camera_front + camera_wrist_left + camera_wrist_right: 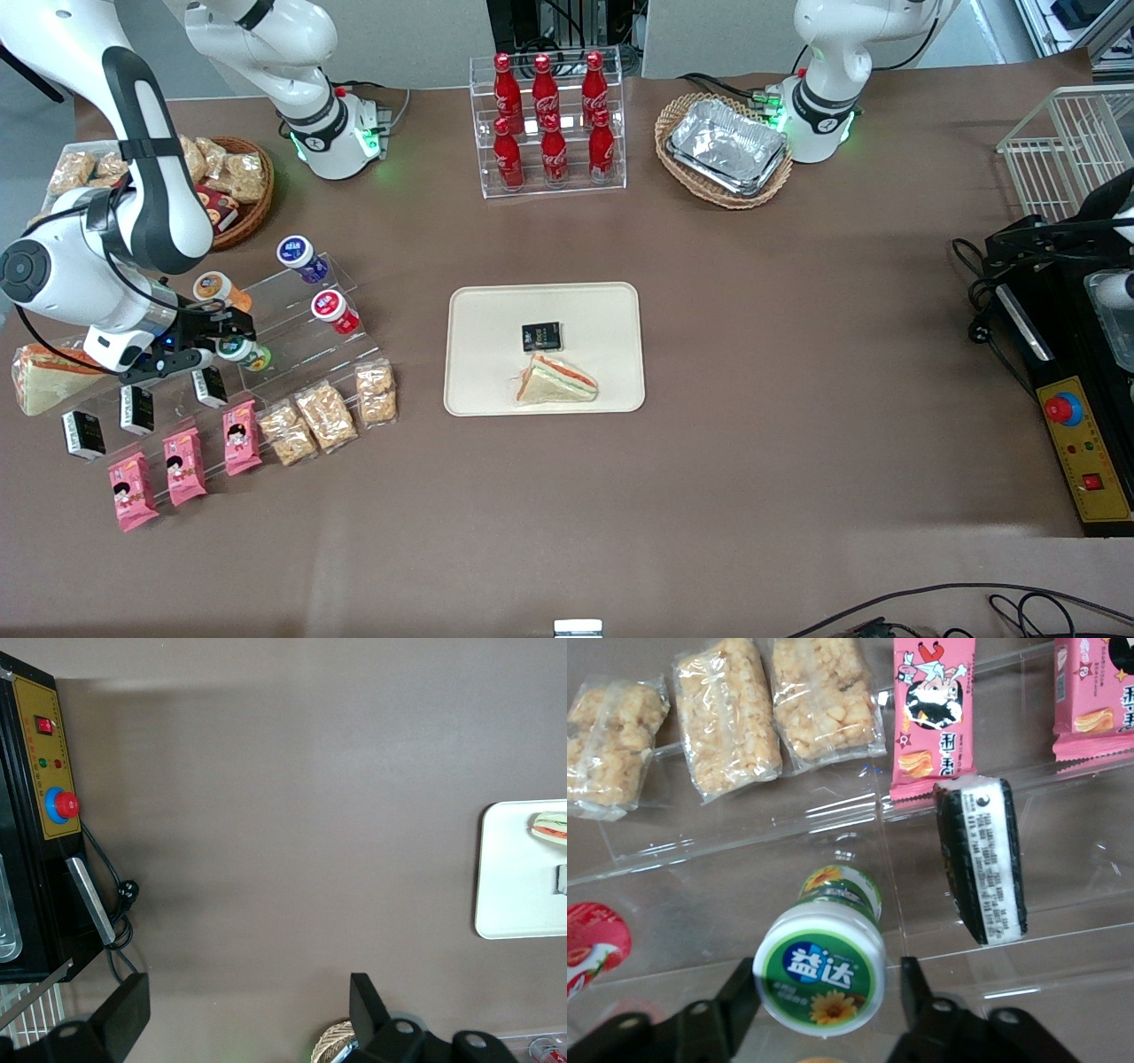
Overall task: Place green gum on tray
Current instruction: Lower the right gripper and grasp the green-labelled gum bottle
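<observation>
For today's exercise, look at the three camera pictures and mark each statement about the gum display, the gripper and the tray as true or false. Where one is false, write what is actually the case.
1. The green gum lies on the tray. False: it is still on the clear stepped rack.
2. The gripper has a finger on either side of the green gum. True.
3. A sandwich lies on the tray. True.
4. The tray holds nothing else. False: a small black packet lies there too.
5. The red-lidded bottle is in the gripper. False: it sits on the rack, apart from the gripper.
</observation>
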You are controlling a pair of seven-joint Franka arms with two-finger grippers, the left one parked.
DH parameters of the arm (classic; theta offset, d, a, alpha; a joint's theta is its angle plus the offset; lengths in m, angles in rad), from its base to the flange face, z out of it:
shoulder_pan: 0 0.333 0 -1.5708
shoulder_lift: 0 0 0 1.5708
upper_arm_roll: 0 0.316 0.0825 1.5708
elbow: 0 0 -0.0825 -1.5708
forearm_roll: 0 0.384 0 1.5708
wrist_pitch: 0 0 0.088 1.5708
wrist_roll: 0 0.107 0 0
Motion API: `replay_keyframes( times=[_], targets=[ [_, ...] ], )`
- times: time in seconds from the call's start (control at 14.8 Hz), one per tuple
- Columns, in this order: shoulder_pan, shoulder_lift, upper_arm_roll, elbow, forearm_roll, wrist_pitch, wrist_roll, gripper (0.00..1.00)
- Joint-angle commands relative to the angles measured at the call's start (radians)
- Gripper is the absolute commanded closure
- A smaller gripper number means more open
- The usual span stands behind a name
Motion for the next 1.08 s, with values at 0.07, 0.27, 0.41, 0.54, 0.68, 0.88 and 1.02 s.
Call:
replay_keyframes(
  times=[0.07,0.27,0.41,0.54,0.68,0.88,1.02],
  targets=[
    [-0.007,-0.007,0.002,-0.004,0.004,0.017,-0.042,0.70],
    [-0.005,-0.030,0.000,0.011,0.004,-0.019,-0.039,0.72],
    [-0.005,-0.037,-0.006,0.071,0.006,-0.109,-0.039,0.72],
    [-0.005,-0.040,-0.006,0.153,0.006,-0.224,-0.035,0.72],
    [-0.004,-0.052,-0.006,0.230,0.006,-0.335,-0.027,0.72],
    [0.009,-0.067,0.008,0.348,0.006,-0.499,0.055,0.72],
    [0.077,-0.070,0.009,0.423,0.007,-0.596,0.173,0.72]
  ],
)
